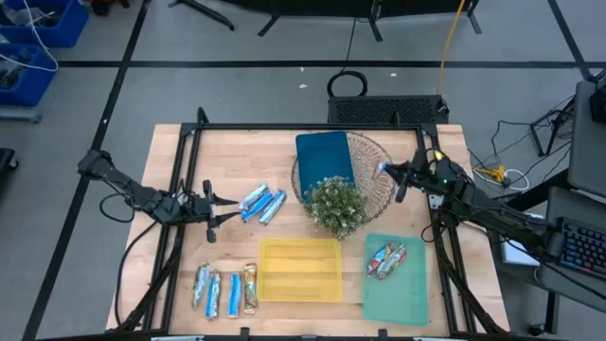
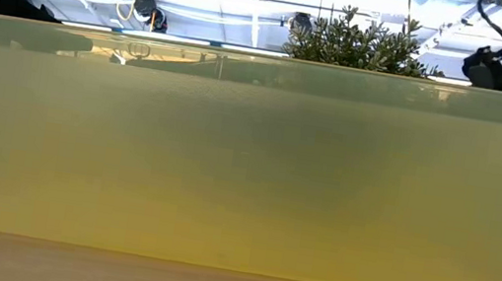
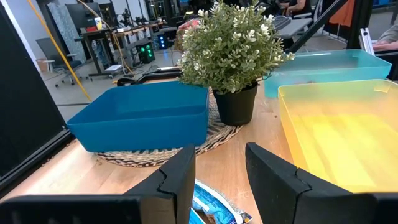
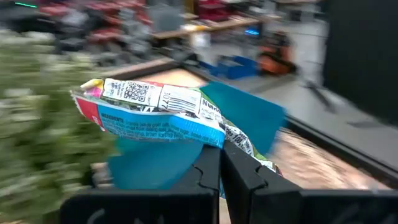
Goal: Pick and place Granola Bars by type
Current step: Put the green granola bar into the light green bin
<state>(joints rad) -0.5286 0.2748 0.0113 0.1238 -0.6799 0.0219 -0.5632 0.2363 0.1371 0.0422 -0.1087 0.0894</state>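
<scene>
A bar (image 4: 155, 115) was pinched at one end by the right claw (image 4: 221, 163); beyond it, the blue tray (image 4: 249, 118) could be missed if it slipped. The left claw (image 3: 221, 168) was released.

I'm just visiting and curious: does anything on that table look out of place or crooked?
The blue tray sits slightly askew, flat on the woven mat. The potted plant stands amid the sorting trays. The right gripper pinches a crumpled granola bar in mid-air.

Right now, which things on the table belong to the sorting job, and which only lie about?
Job:
granola bars
bars near left gripper
bar held by right gripper
yellow tray
green tray
blue tray

Lying about:
plant
woven mat
</scene>
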